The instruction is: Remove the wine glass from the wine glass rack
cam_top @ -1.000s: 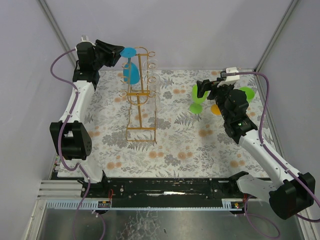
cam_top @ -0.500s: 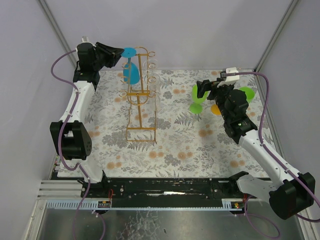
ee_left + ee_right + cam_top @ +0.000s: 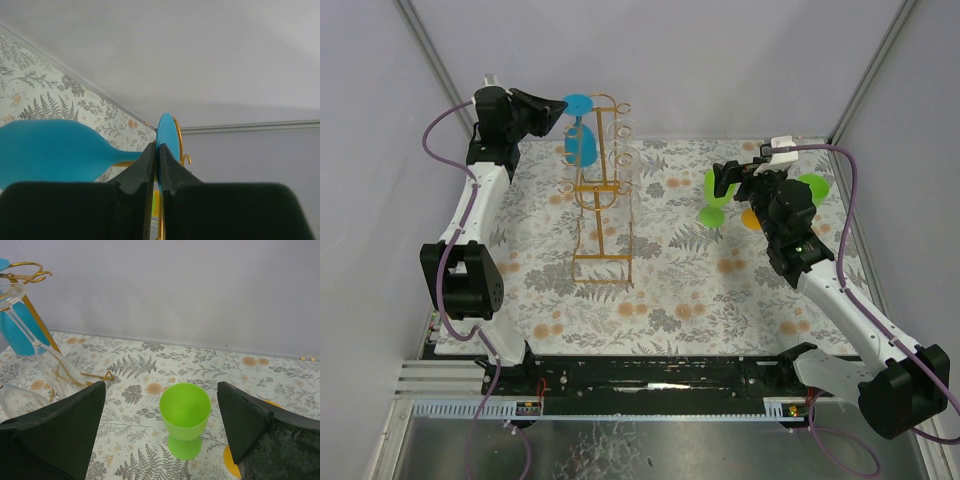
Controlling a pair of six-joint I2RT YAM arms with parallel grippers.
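Hanging upside down at the far end of the rack (image 3: 600,190), the blue wine glass (image 3: 584,143) is pinched by its foot in the left gripper (image 3: 558,108). The right gripper (image 3: 724,179) is spread wide open.

One wire rack (image 3: 595,187) at the desk's (image 3: 670,290) 11 o'clock carries one blue wine glass (image 3: 582,147) and at least two clear glasses (image 3: 62,372). At 2 o'clock sit two green glasses (image 3: 185,410) and one orange item (image 3: 751,220).
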